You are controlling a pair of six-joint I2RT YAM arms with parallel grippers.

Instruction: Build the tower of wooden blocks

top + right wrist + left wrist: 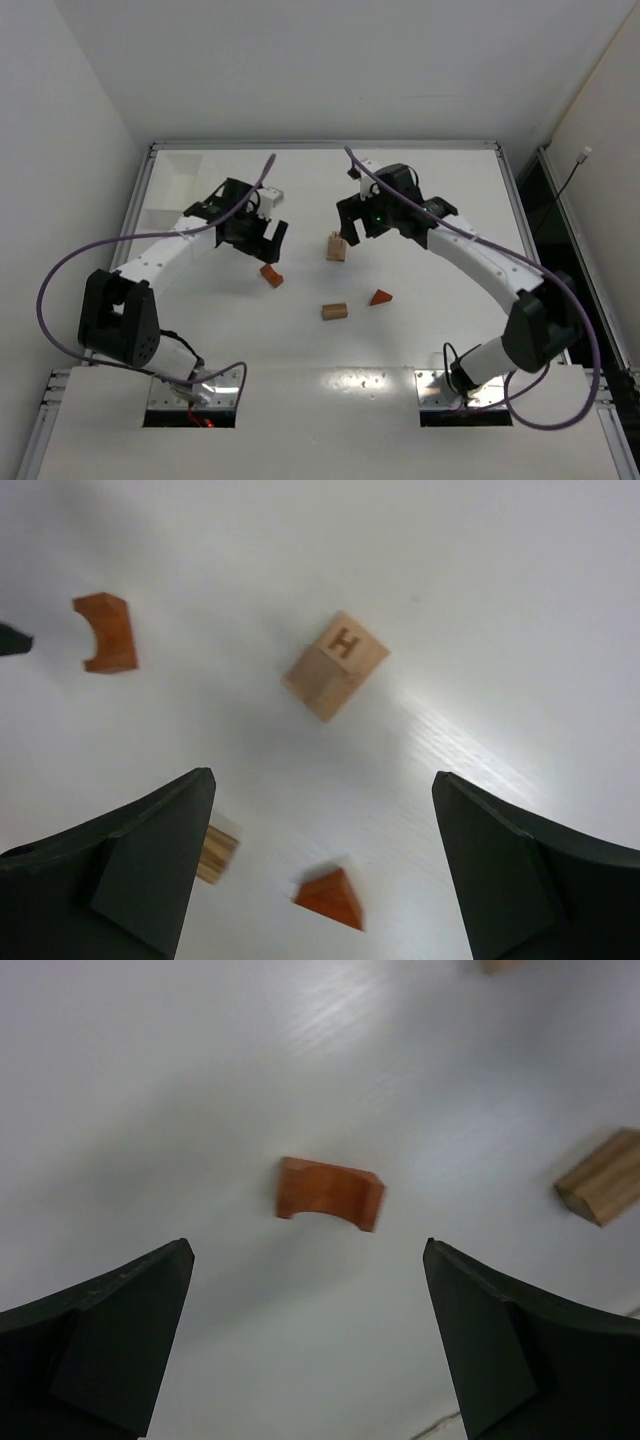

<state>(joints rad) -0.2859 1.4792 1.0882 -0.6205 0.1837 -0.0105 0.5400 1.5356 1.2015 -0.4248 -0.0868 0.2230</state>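
Top external view showed the left gripper (268,243) hanging over the white table (200,320), at about ten o'clock from the table's middle. Its jaws were spread wide and held nothing. Just beside it, toward five o'clock, lay a reddish-brown arch block (271,275); the left wrist view showed this block on the table ahead of the open jaws, not touching them.

No tower stood. The blocks lay apart near the middle of the table, none resting on another. A lettered tan block (336,246), with an H on its top face, stood at twelve o'clock. A plain tan block (334,311) lay on its side at six o'clock, and a reddish-brown wedge (380,297) lay at about four o'clock.

The right gripper (347,228) hovered just beside the lettered tan block at its one o'clock, jaws wide and empty.
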